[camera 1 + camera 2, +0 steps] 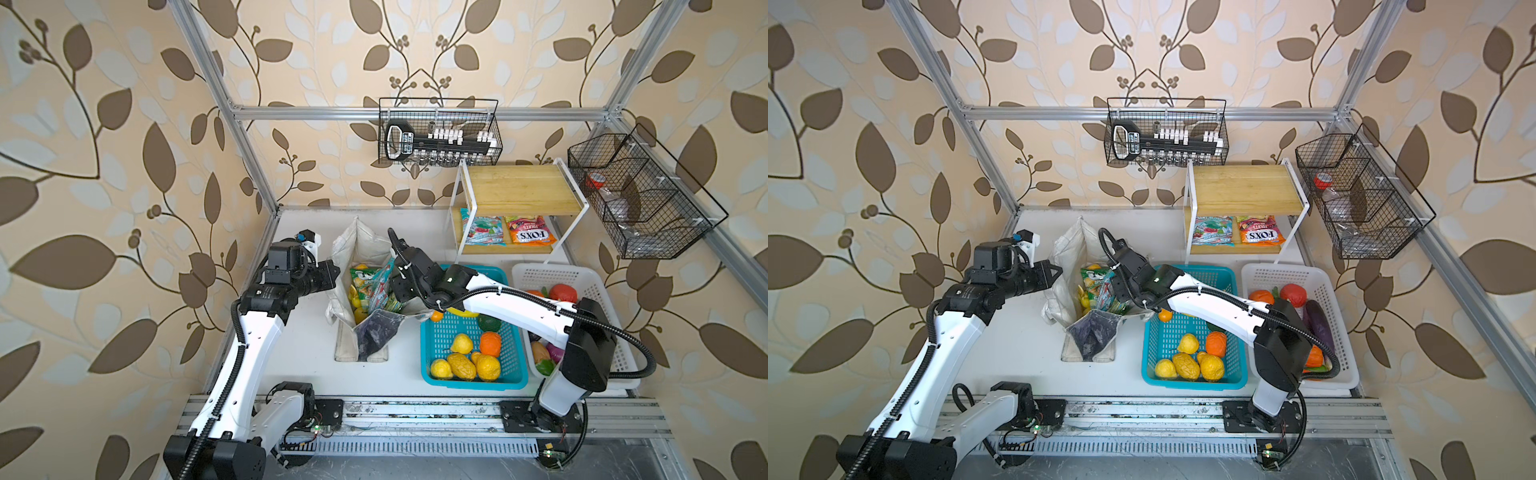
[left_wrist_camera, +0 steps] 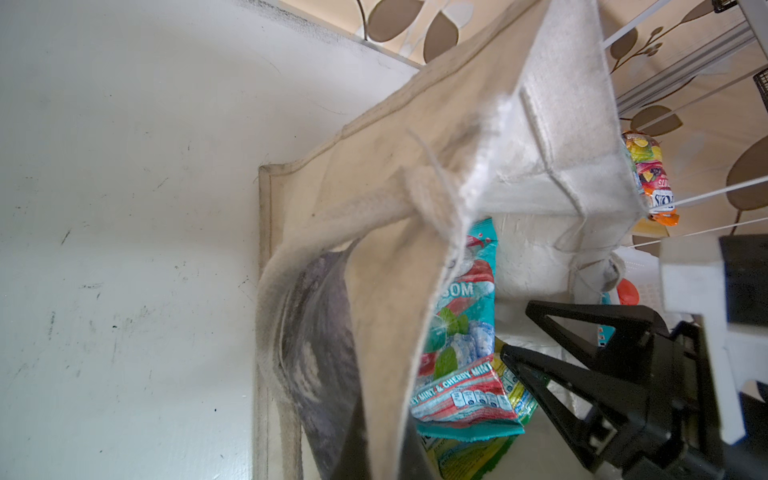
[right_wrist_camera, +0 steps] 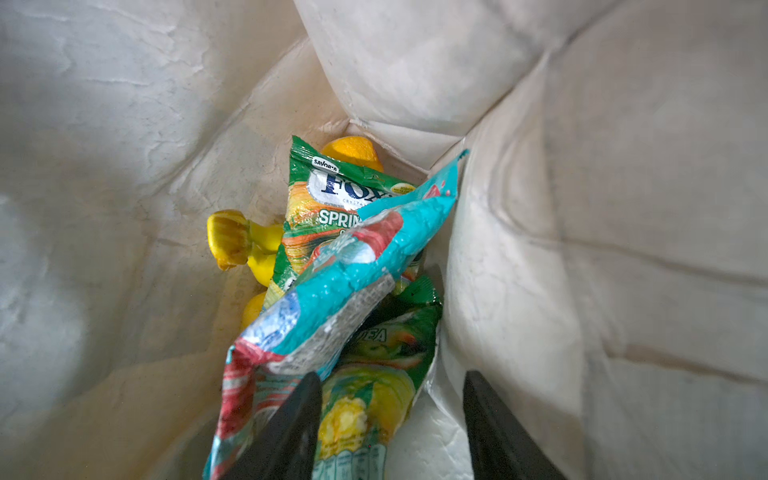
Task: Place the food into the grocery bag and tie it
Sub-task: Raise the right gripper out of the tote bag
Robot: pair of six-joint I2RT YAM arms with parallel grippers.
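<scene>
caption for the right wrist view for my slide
open right claw above a light blue packet, green packets and a yellow banana bunch inside the grocery bag

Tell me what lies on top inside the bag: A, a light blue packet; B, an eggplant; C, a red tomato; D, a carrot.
A: in the right wrist view the light blue packet lies across the green packets inside the bag, with the open right pincer over it.
</scene>
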